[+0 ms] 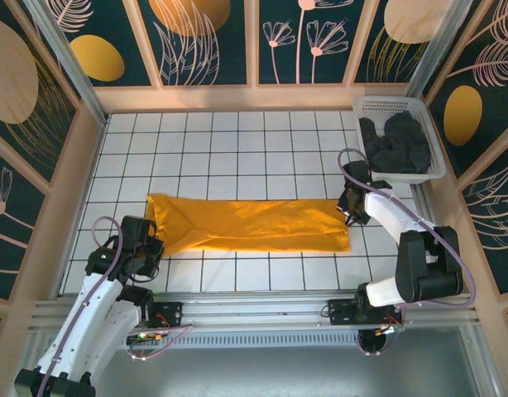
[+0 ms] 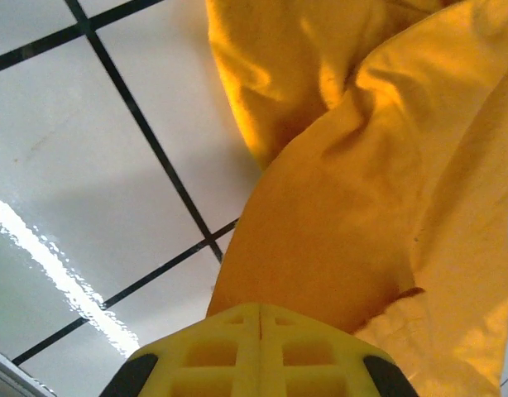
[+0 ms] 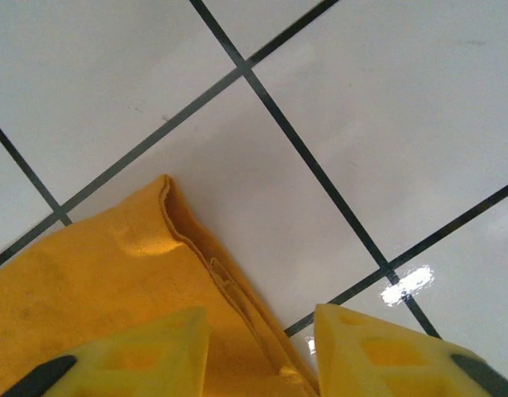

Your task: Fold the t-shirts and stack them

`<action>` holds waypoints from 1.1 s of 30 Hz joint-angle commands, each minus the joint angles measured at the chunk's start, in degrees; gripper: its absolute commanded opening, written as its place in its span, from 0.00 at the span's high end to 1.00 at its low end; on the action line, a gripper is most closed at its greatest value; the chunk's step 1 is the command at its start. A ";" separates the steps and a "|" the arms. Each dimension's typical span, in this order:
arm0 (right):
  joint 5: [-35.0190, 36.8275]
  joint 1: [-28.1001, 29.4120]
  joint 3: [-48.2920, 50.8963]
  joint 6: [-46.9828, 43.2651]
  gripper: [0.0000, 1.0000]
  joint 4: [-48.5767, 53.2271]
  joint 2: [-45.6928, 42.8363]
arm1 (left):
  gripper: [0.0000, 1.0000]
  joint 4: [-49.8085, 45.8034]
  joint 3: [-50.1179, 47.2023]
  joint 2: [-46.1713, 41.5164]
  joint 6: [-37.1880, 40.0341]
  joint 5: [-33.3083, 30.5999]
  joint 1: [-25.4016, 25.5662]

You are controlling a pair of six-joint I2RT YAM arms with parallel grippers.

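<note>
A mustard t-shirt (image 1: 250, 225) lies as a long folded strip across the white tiled table (image 1: 237, 141). At the strip's left end my left gripper (image 1: 146, 237) is shut on the cloth. In the left wrist view the mustard t-shirt (image 2: 361, 207) runs up and away from the closed left gripper (image 2: 261, 313). My right gripper (image 1: 351, 217) stands open at the strip's right edge. In the right wrist view the right gripper (image 3: 262, 335) has one finger over the t-shirt's hem (image 3: 113, 281) and the other over bare tile. Dark t-shirts (image 1: 395, 142) are piled in a basket.
The white lattice basket (image 1: 388, 101) stands at the back right corner, just behind the right arm. Wooden-framed walls enclose the table on three sides. Bare tiles lie behind and in front of the shirt.
</note>
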State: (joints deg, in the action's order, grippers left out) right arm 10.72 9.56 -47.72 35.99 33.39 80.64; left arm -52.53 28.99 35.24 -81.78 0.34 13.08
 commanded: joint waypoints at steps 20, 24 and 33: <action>-7.21 7.01 -2.26 4.60 0.62 -5.34 9.62 | 0.49 8.36 11.26 15.01 8.18 -2.88 -0.41; -6.95 5.83 -2.59 4.42 0.62 -5.10 12.29 | 0.54 19.21 12.78 24.61 12.53 1.78 -6.28; -4.61 4.41 -4.76 1.69 0.62 -4.88 16.74 | 0.68 35.94 17.73 51.30 20.68 5.06 -13.27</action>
State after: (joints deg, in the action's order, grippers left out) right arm 4.60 14.79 -51.83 39.09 28.29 94.56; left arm -22.31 43.92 81.80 -66.48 4.95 1.78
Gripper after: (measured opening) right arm 0.383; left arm 0.323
